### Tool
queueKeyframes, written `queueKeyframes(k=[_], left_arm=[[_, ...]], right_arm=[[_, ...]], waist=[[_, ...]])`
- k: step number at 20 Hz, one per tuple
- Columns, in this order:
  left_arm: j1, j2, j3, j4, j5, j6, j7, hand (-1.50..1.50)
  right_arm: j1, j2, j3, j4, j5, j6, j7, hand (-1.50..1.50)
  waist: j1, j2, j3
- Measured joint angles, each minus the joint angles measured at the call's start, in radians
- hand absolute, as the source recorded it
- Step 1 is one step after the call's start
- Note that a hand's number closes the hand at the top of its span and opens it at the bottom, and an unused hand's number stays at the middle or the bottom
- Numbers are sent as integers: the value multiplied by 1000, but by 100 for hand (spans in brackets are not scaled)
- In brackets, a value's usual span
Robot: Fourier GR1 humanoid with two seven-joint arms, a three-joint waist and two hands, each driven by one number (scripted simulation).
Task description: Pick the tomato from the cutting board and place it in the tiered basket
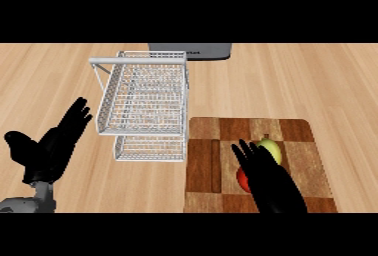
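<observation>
A red tomato [241, 178] lies on the wooden cutting board [295, 131] at the lower right, mostly hidden beneath my right hand [267, 177]. That hand hovers over it with fingers straight, pointing away from me; whether it touches the tomato is unclear. The white wire tiered basket [145, 100] stands left of the board, its upper tray holding nothing I can see. My left hand [53, 145] rests open at the left edge, fingers up, apart from everything.
A yellow-green fruit [271, 149] sits on the board just beyond my right fingertips, close beside the tomato. A grey appliance [190, 51] stands at the counter's far edge behind the basket. Bare wooden counter surrounds the basket and board.
</observation>
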Motion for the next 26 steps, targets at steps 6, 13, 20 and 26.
queueKeyframes(k=[6,13,20,26], left_arm=[[-1,-5,52,21,2,-54,-7,0],[-12,-28,74,25,-23,-75,8,0],[-17,-53,82,10,-48,-75,24,0],[2,-68,88,8,-62,-88,13,0]], right_arm=[[11,30,-46,92,89,-57,-93,-150],[23,74,-71,105,97,55,-107,150],[13,57,-67,132,154,80,-193,150],[-1,18,-109,171,200,20,-311,150]], waist=[[0,0,0],[0,-2,-2],[2,-9,-6],[5,-13,-8]])
